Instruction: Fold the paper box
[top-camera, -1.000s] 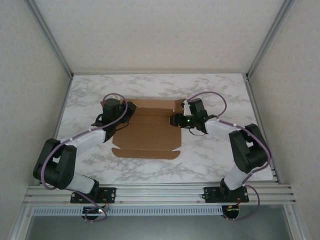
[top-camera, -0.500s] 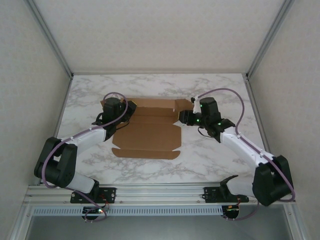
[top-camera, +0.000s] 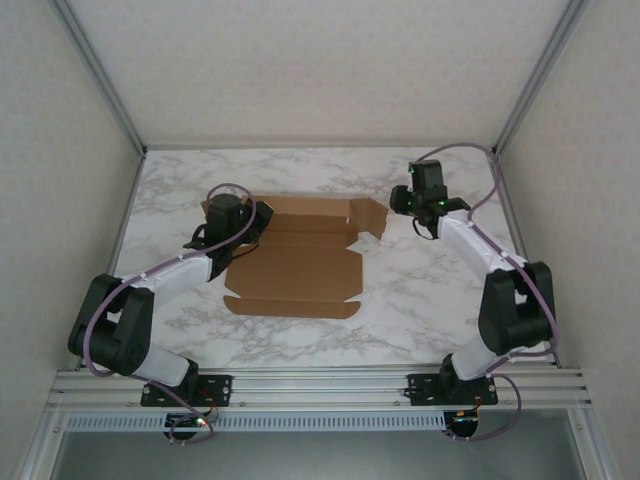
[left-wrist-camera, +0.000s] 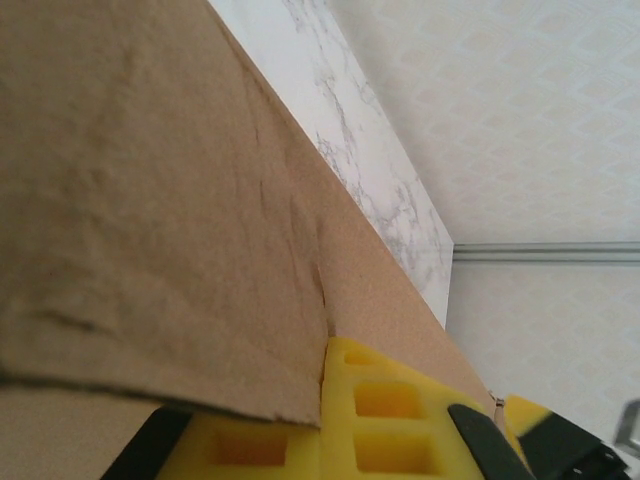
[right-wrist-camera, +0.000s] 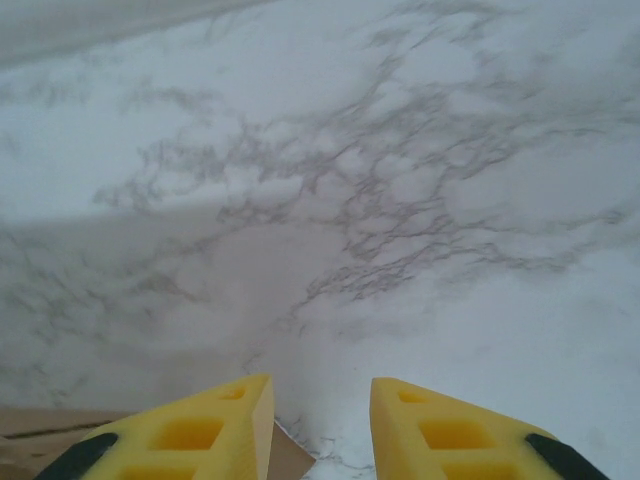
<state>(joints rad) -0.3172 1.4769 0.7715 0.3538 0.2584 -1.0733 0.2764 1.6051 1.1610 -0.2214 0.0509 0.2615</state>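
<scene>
A paper box (top-camera: 295, 265), a flat sheet of plain brown cardboard with flaps and creases, lies near the middle of a white marble-patterned table (top-camera: 420, 300) between 2 robot arms bolted at the table's near edge. Most of the sheet rests flat. A long narrow flap (top-camera: 290, 306) lies along its near edge, while the side flap (top-camera: 368, 215) at the far right corner stands tilted up off the table.

The left gripper (top-camera: 243, 213) sits at the sheet's far left corner, its arm reaching in from the near left. From the left wrist camera, cardboard rises close in front of the lens, and 1 loose edge of it drapes over the yellow fingers (left-wrist-camera: 385, 400). The jaws are closed and clamped on that piece of the box.

The right gripper (right-wrist-camera: 320, 382) hangs above the far right part of the table, just beside the raised side flap, with its arm stretched up along the right edge. Its 2 yellow fingers (right-wrist-camera: 440, 430) stand parted, with bare marble showing through the gap and nothing held between them. A sliver of brown cardboard shows at the bottom left corner of that wrist view, below the left finger.

Pale patterned walls and aluminium rails enclose the table on 3 sides.
</scene>
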